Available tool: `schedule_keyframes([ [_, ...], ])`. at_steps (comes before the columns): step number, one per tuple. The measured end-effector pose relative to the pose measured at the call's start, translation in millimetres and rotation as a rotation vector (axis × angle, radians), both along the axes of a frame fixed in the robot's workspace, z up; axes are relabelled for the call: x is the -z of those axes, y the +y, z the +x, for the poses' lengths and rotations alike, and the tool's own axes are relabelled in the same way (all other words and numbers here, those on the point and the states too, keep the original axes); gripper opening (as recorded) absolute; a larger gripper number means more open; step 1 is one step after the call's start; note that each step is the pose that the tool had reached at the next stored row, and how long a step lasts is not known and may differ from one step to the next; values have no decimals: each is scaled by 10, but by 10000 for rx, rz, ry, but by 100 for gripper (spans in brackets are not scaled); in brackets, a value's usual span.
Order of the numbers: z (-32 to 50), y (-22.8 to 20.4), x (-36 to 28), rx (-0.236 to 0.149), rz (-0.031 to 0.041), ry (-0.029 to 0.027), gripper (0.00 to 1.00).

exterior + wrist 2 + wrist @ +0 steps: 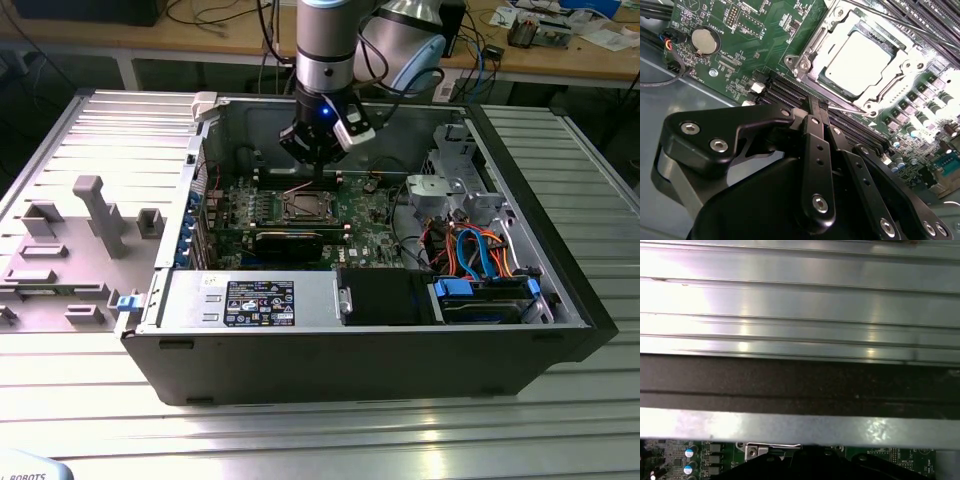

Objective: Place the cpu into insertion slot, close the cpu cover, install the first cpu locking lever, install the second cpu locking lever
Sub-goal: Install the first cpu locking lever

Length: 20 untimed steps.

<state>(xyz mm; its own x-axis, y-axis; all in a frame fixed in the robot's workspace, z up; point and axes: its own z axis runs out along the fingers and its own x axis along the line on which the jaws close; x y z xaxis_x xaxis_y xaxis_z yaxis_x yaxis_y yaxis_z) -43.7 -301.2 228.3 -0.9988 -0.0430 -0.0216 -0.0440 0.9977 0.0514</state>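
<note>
CPU point(856, 61) sat flat in slot point(815, 47), silver top showing through window of cover point(890, 75); cover lay closed down over it in second wrist view. Thin wire lever point(852, 109) stuck up from socket corner, out over memory slots toward fingertips, its end by corner screw; not latched. Second lever point(900, 25) seen as thin rod crossing far side of socket, above board. Tool point(819, 106) hung just beside socket over black memory slots point(785, 92), fingers point(816, 150) pressed together, gripping nothing. Fingertips near lever, contact not clear.

Coin battery point(705, 41) sat on green board point(750, 30), well apart from socket. Black cable point(660, 80) curved past board edge.

From exterior view: arm point(325, 45) reached down into open case point(400, 330) lying on ribbed metal worktop point(320, 430). Tool point(318, 160) hovered above socket point(305, 205) near board middle. Graphics card point(290, 240) lay just in front of socket. Power supply point(250, 300) with label sat along near wall, drive bay point(480, 300) with blue and orange cables point(475, 250) toward exterior view's right. Grey fixture tray point(70, 250) lay on worktop at exterior view's left of case.

First wrist view: ribbed worktop point(800, 300), dark case wall point(800, 385), strip of green board point(690, 460) with blue capacitors point(688, 453).
</note>
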Motion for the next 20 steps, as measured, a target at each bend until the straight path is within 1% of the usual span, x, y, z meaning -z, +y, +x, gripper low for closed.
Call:
schedule_keyframes([
  [4, 3, 0, 1, 0, 0, -2, 11],
  [7, -112, 0, 1, -2, 0, -4, 11],
  [11, -175, 0, 1, -15, 1, -6, 11],
  [16, -184, 0, 6, -35, 1, -13, 11],
  [20, -182, 0, 38, -35, 1, -17, 11],
])
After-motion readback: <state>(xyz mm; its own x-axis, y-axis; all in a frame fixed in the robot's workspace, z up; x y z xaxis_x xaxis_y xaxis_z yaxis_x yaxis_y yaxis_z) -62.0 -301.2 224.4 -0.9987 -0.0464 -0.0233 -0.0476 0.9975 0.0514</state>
